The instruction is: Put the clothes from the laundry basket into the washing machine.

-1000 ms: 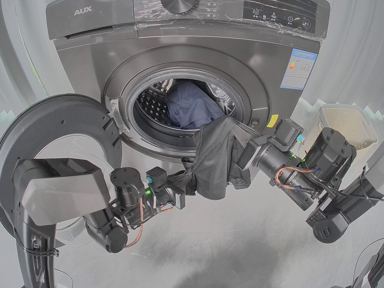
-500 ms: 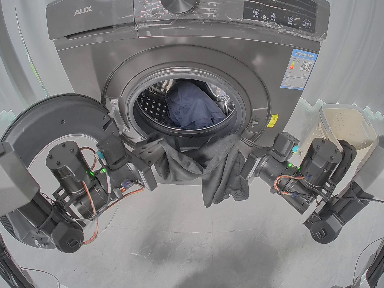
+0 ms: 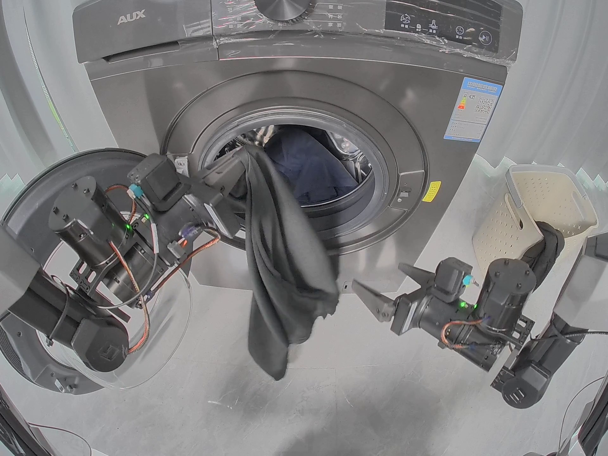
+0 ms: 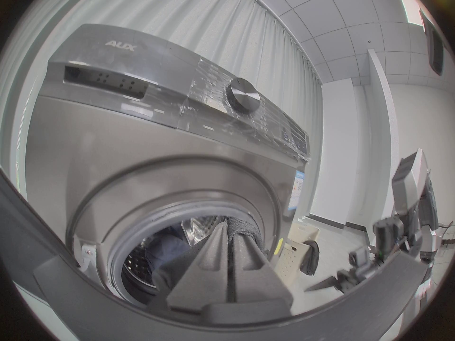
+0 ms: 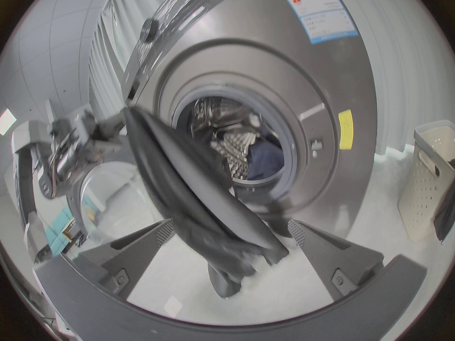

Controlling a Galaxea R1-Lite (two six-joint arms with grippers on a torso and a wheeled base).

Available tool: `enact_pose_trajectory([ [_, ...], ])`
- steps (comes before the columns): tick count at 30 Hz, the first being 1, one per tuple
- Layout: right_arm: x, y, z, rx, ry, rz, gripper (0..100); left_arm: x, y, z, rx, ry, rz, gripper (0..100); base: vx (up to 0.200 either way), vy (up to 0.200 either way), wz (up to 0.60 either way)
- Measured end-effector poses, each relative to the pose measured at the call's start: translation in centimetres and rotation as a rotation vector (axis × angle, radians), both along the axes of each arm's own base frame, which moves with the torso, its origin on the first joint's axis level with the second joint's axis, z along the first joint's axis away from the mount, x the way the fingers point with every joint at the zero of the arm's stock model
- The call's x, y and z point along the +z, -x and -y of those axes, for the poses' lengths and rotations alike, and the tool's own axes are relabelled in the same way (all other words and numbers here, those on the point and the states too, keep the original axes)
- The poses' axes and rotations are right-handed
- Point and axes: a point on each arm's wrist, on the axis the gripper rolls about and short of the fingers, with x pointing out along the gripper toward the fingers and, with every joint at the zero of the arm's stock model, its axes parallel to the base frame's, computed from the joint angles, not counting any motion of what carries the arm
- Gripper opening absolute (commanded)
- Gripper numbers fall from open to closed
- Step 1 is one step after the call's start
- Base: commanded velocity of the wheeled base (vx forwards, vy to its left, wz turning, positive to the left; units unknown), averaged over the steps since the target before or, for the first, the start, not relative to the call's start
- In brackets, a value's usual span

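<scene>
Because the dark garment (image 3: pixel 285 267) is soft and limp, the left fingers (image 3: pixel 225 166) grip its top corner; the right fingers (image 3: pixel 373 300), lower right, stand open.

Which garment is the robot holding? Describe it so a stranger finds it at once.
Find the grey washing machine. At its opening's left edge the left gripper pinches a dark grey garment hanging down. The blue garment lies inside the machine; this one dangles outside.

A dark grey garment (image 3: pixel 278 261) hangs before the open washing machine (image 3: pixel 380 96). A blue garment (image 3: pixel 310 166) lies inside. The laundry basket (image 3: pixel 500 223) stands upright beside it.
</scene>
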Motion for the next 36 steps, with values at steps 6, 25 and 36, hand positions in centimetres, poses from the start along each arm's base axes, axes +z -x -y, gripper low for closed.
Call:
enact_pose_trajectory([
  [6,-1.5,1.4,0.0,0.036,0.049,-0.056,100,1.2,-0.5,0.3,0.009,0.031,0.042,0,0.000,0.000,0.00],
  [25,-3.8,-4.7,-0.7,-0.032,0.026,-0.037,100,2.1,0.6,0.5,-0.087,0.010,0.088,0,0.000,0.000,0.00],
  [36,-5.8,-7.8,-1.1,-0.020,0.034,-0.010,100,2.9,1.2,0.4,-0.100,0.028,0.107,0,0.000,0.000,0.00],
])
